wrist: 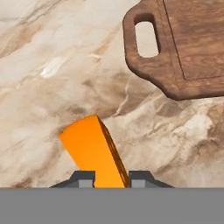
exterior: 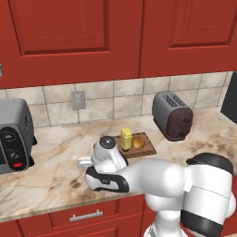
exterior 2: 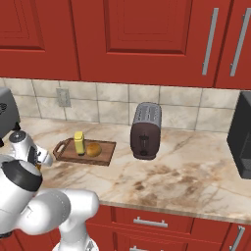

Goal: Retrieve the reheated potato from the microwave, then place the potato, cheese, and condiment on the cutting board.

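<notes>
Above the marbled counter [wrist: 52, 65], beside the cutting board's [wrist: 192, 52] handle, the gripper [wrist: 111, 178] has its jaws closed on the orange cheese [wrist: 94, 151], while potato [exterior: 138, 142] and condiment [exterior: 126, 138] rest on the board.

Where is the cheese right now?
In the hand view the cheese sits between the fingertips of the gripper, over bare marble counter, just short of the cutting board and its handle end, not yet on it.

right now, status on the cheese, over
Gripper shut on cheese, over the counter beside the board's handle end. Potato and condiment on board. Path clear.
</notes>
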Robot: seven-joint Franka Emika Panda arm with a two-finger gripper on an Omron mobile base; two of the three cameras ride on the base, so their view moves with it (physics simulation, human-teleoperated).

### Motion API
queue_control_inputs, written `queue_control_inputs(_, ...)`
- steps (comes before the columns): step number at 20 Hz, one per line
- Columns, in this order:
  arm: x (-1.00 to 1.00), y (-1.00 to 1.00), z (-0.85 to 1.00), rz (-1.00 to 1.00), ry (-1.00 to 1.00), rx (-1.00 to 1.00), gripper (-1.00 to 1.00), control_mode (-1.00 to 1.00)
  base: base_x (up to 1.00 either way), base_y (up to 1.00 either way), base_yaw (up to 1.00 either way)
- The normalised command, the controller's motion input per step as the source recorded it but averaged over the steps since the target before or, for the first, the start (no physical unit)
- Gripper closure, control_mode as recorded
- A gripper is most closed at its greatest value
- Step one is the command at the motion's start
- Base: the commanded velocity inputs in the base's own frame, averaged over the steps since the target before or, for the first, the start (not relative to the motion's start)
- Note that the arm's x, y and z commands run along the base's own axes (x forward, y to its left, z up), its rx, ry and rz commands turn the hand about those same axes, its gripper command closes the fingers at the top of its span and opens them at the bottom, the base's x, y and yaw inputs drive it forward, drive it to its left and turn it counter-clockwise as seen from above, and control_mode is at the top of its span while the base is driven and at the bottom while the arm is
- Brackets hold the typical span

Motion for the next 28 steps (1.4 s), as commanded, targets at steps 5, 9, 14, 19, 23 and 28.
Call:
queue_control_inputs(5, 0.17, 0.01, 0.02, -0.24, -0.04, 0.00, 1.00, -1.00, 0.00, 0.00, 0.00)
queue_control_inputs(9, 0.12, 0.02, 0.06, -0.20, 0.00, 0.00, 1.00, -1.00, 0.00, 0.00, 0.00)
queue_control_inputs(14, 0.09, 0.02, 0.16, -0.18, 0.00, 0.01, 1.00, -1.00, 0.00, 0.00, 0.00)
queue_control_inputs(19, 0.10, 0.00, 0.18, -0.13, 0.00, 0.03, 1.00, -1.00, 0.00, 0.00, 0.00)
queue_control_inputs(23, 0.10, -0.01, 0.02, -0.08, 0.00, 0.05, 1.00, -1.00, 0.00, 0.00, 0.00)
queue_control_inputs(28, 0.21, -0.04, 0.00, -0.08, 0.00, 0.04, 1.00, -1.00, 0.00, 0.00, 0.00)
